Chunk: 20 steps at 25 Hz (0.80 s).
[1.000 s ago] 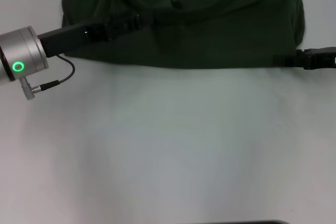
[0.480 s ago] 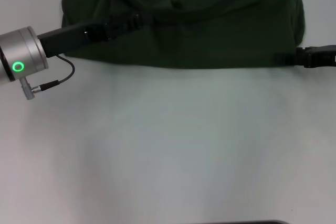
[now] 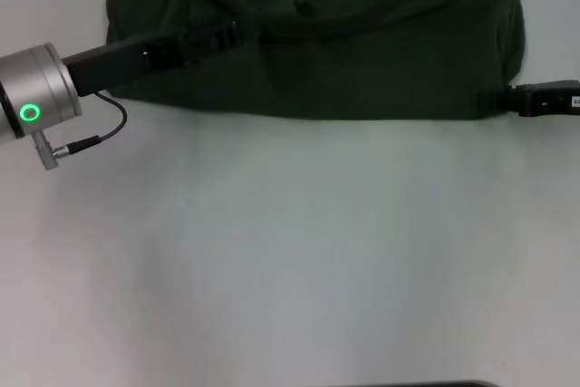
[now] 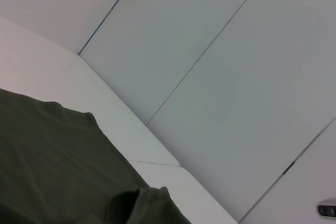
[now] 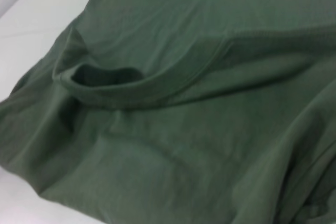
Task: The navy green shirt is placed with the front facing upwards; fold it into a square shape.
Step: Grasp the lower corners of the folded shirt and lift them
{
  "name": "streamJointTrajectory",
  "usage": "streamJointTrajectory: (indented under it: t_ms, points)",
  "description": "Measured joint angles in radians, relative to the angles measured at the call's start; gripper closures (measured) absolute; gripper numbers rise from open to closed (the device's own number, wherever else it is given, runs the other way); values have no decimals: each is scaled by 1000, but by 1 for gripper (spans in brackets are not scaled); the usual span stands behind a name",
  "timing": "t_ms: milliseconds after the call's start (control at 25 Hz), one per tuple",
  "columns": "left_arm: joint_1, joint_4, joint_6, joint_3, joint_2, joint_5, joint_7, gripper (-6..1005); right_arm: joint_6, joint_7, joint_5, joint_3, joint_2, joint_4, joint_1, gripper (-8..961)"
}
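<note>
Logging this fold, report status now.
Left gripper reaching over the navy green shirt, on a raised crease. Right gripper at the shirt's near right corner. White table in front; nothing in the way.

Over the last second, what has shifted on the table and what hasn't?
The right gripper has closed a little, still at the navy green shirt's near right corner. The left gripper stays reaching over the shirt's left part. The shirt's folds look unchanged.
</note>
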Motion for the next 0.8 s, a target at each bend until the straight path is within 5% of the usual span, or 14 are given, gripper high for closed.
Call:
streamJointTrajectory:
  t_ms: [200,280,520,800]
  points:
    - [0,1,0,-10,2,0,0,113,-15,2,31,16,-9,-9,-12,478]
    - [0,0,0,-13,2,0,0,113,-20,2,32,19,-13,-8,-13,717]
    - [1,0,0,-13,3,0,0,114,-21,-6,33,20,-15,-4,-11,907]
    - [6,1,2,-13,4,8,-4,114,-21,-12,34,30,-14,-5,-15,908]
